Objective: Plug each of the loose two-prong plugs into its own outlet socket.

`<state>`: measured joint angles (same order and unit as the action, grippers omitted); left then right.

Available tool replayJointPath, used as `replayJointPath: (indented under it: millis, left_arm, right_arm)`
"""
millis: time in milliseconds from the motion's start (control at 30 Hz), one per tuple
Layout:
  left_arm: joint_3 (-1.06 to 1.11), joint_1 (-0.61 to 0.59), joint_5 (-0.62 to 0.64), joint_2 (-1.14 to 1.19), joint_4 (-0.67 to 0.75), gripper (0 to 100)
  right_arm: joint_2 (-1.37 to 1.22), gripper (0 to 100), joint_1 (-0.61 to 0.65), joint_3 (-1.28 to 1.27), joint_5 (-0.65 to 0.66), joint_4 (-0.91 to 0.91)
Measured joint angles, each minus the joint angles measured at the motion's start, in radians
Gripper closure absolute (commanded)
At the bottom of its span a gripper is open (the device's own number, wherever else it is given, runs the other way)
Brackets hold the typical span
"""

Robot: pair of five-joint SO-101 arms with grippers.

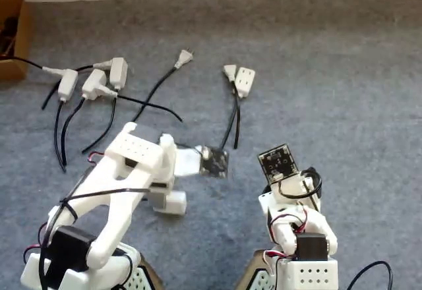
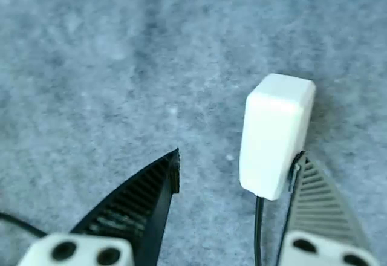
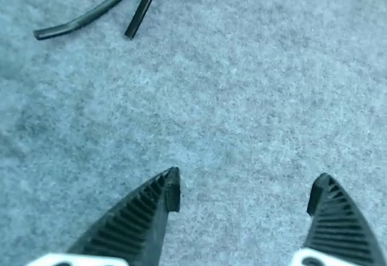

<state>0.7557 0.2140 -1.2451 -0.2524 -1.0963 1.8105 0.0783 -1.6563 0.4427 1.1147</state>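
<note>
Loose plug (image 1: 184, 57) lay far out on the grey bench (image 1: 343, 72), black cord trailing back, and it was well apart from both arms. Just to its right sat a smaller plug (image 1: 229, 72) beside a white socket (image 1: 244, 81); off to the left, a cluster of three white blocks (image 1: 95, 81) with cords.

Down at the left fingers (image 2: 142, 205), spread wide they were, and a white block (image 2: 275, 133) on a black cord rested against the inner face of one finger (image 2: 317, 199), the other finger standing clear of it across bare bench. Plug or socket, I could not tell.

The right fingers (image 3: 139, 217) gaped wide too, gripping nothing, low over the bench, with two black cord ends (image 3: 84, 18) lying farther ahead of them.
</note>
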Motion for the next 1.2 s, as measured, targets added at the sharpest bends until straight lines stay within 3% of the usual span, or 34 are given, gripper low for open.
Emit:
replayJointPath:
  millis: [400, 533, 667, 767, 867, 967, 1033, 1200]
  left_arm:
    - [-0.112, -0.157, 0.023, 0.000, 0.101, 72]
    - [-0.245, -0.222, 0.190, 0.000, 0.117, 72]
    - [-0.287, -0.229, 0.252, 0.000, 0.141, 72]
    - [-0.293, -0.227, 0.381, 0.031, 0.275, 72]
    - [-0.356, -0.233, 0.540, 0.153, 0.430, 72]
    - [-0.509, -0.233, 0.684, 0.351, 0.470, 76]
    - [-0.646, -0.233, 0.755, 0.512, 0.463, 77]
    - [-1.048, -0.233, 0.795, 0.888, 0.311, 78]
  right_arm:
    - [0.000, 66.6, 0.000, 0.000, 0.000, 0.000]
    - [0.000, 66.6, 0.000, 0.000, 0.000, 0.000]
    - [0.000, 66.6, 0.028, 0.000, 0.000, 0.000]
    - [0.000, 66.6, 0.026, 0.000, 0.000, 0.000]
    - [0.000, 66.6, 0.032, 0.000, 0.000, 0.000]
    - [0.000, 66.6, 0.031, 0.000, 0.000, 0.000]
    - [0.000, 66.6, 0.031, 0.000, 0.000, 0.000]
    - [0.000, 66.6, 0.031, 0.000, 0.000, 0.000]
